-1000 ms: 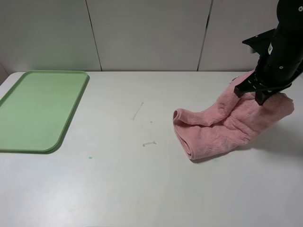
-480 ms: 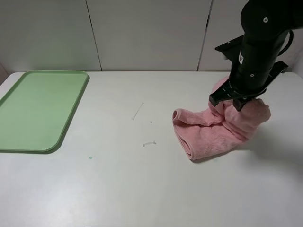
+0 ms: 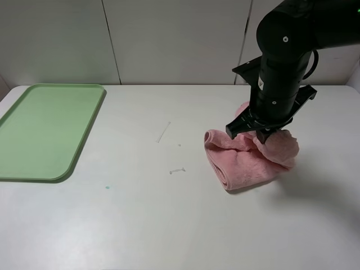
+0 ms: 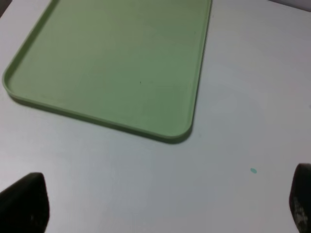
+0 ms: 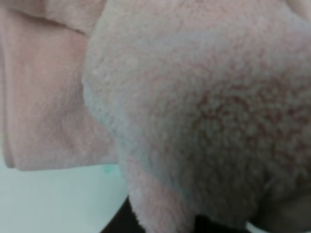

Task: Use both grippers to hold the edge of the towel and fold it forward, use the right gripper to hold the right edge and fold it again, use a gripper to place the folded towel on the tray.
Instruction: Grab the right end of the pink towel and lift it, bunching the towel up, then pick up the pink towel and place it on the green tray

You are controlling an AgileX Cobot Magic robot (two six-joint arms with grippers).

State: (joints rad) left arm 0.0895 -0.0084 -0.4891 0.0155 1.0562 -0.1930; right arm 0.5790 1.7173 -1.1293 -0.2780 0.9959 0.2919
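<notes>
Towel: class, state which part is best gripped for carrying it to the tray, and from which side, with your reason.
Probably the rounded fold at the left end of the towel, approached from above on the tray side. The layers there lie stacked, so one pinch should catch all; the right end is bunched, lifted in the right gripper.

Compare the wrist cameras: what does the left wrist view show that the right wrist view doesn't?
Only the left wrist view shows the tray, bare where visible, and the left gripper, its fingertips spread wide apart. Only the right wrist view shows the towel, pink terry filling nearly the whole frame, with folded layers to one side. Both show some of the white table; neither shows the other's object.
</notes>
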